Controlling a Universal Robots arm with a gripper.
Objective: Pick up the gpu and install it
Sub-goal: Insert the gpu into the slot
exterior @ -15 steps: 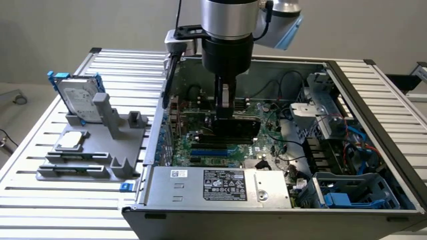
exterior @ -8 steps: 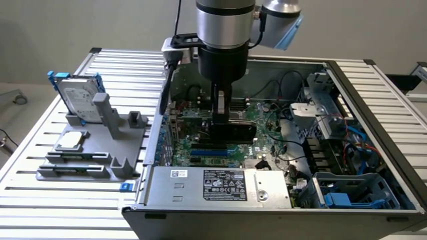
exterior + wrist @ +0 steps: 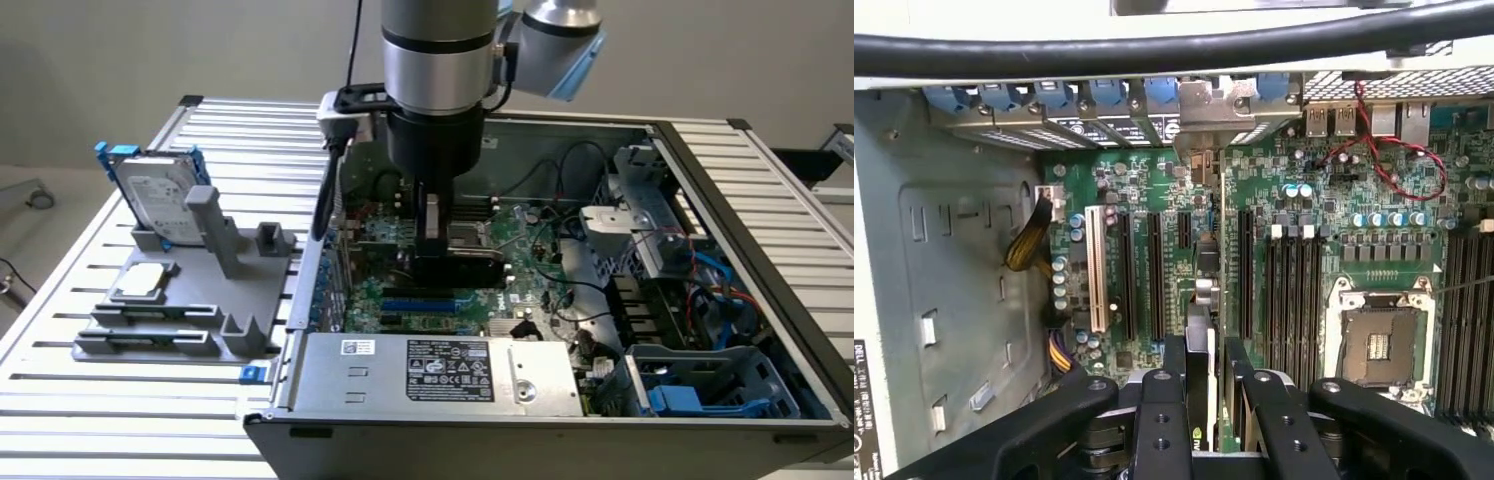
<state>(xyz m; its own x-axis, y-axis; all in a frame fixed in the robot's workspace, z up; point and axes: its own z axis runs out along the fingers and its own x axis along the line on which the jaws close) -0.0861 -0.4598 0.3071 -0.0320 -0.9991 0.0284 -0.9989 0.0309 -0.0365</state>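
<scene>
Installation is the step in hand, I judge: my gripper [image 3: 1204,365] is down inside the computer case [image 3: 747,200], its fingers [image 3: 1174,380] partly closed and pinching the gpu [image 3: 1201,330] by its two faces. The card stands on edge between my fingertips, directly beneath my wrist and over the motherboard [image 3: 1334,230], its far end close to the rear slot openings [image 3: 1104,100]. I cannot tell whether its lower edge is in an expansion slot [image 3: 1129,275] or which one. Seating it would call for a level card, aligned with the slot, and straight pressure.
</scene>
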